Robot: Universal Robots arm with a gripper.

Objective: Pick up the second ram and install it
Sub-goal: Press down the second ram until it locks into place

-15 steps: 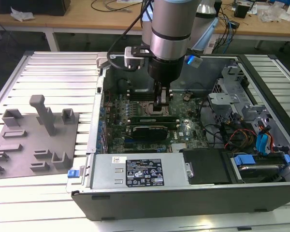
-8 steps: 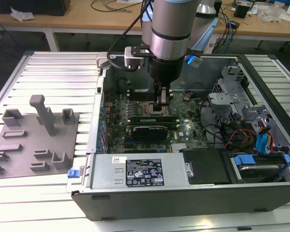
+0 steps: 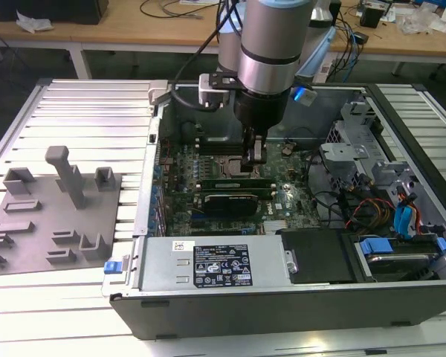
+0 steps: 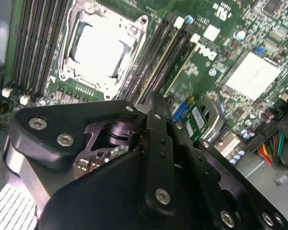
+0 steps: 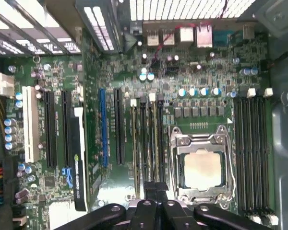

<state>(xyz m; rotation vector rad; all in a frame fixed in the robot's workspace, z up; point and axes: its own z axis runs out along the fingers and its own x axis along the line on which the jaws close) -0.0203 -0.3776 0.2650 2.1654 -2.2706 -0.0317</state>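
My gripper [image 3: 254,158] reaches down into the open computer case, over the memory slots beside the CPU socket [image 5: 201,167]. The second ram [image 5: 154,143], a thin green stick, lies along one of the black slots, and its near end runs beneath my fingertips. In both wrist views the gripper [image 5: 156,188] [image 4: 151,103] looks shut on nothing, above that end of the stick [image 4: 165,55]. Another green stick [image 5: 134,143] sits two slots away. My fingers hide the slot's near latch.
The grey holder plate [image 3: 52,216] with upright blocks lies at the exterior view's left, outside the case. Inside are a black card [image 3: 227,201], the power supply [image 3: 215,264] and a drive cage with cables [image 3: 386,201]. More black slots [image 5: 249,153] flank the socket.
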